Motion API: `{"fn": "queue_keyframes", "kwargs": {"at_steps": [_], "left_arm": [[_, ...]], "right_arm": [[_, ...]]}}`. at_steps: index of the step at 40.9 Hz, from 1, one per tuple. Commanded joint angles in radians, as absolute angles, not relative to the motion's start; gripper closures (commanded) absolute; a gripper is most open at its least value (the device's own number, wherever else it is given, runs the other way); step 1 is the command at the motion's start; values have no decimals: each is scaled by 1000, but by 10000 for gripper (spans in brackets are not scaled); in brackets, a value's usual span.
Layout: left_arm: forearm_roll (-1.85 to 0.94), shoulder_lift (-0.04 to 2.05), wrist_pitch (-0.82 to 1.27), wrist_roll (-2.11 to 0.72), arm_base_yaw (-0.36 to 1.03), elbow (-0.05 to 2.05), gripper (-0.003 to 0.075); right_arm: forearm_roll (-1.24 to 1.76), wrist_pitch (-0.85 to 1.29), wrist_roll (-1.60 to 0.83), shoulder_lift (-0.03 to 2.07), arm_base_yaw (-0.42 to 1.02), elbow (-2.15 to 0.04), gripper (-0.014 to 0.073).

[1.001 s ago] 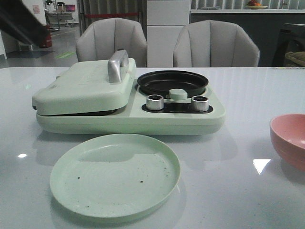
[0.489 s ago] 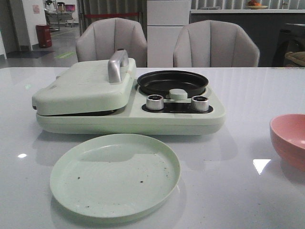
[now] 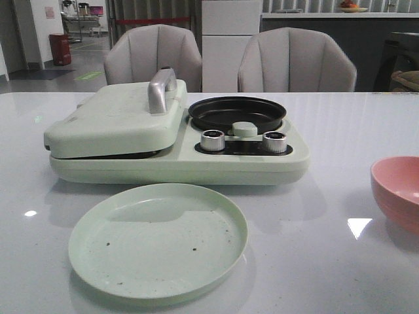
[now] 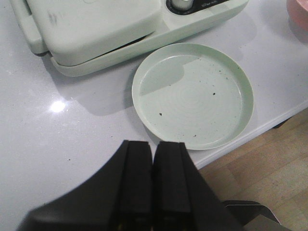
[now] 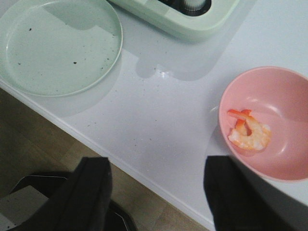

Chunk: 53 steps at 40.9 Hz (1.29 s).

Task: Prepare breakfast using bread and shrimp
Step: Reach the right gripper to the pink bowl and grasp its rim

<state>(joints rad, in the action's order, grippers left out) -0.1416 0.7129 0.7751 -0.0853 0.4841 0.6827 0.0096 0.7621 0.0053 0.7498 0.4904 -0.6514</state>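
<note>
I see my left tool (image 4: pixel 153 185) pressed narrow, empty; my right tool (image 5: pixel 156 195) spread wide above the surface (image 5: pixel 159 115). The shrimp (image 5: pixel 248 131) lies in the pink bowl (image 5: pixel 284 89); bread possibly hidden.

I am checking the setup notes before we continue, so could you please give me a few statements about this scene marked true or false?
1. The small curved orange-red shrimp lies in the round pink bowl. True.
2. The pale green round plate holds a slice of bread. False: it holds only dark crumbs, and no bread shows in any view.
3. The pale green breakfast maker's lid is down. True.
4. The left gripper is open. False: its fingers are together, holding nothing.
5. The round black pan holds the shrimp. False: it is empty.
</note>
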Motion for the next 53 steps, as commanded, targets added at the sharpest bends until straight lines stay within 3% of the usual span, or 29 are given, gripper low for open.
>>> {"fn": "queue_keyframes", "kwargs": {"at_steps": [1, 10, 20, 31, 53], "left_arm": [[-151, 715, 708, -76, 489, 709, 619], [-151, 715, 708, -76, 489, 709, 619], [-151, 715, 708, -76, 489, 709, 619], [-151, 715, 708, -76, 489, 709, 619], [-151, 715, 708, -76, 489, 709, 619]], "right_arm": [[0, 688, -6, 745, 489, -680, 78], [-87, 775, 31, 880, 434, -744, 78], [-33, 905, 27, 1122, 128, -912, 78], [-26, 861, 27, 1333, -99, -1009, 78], [-33, 613, 16, 1606, -140, -1010, 78]]}}
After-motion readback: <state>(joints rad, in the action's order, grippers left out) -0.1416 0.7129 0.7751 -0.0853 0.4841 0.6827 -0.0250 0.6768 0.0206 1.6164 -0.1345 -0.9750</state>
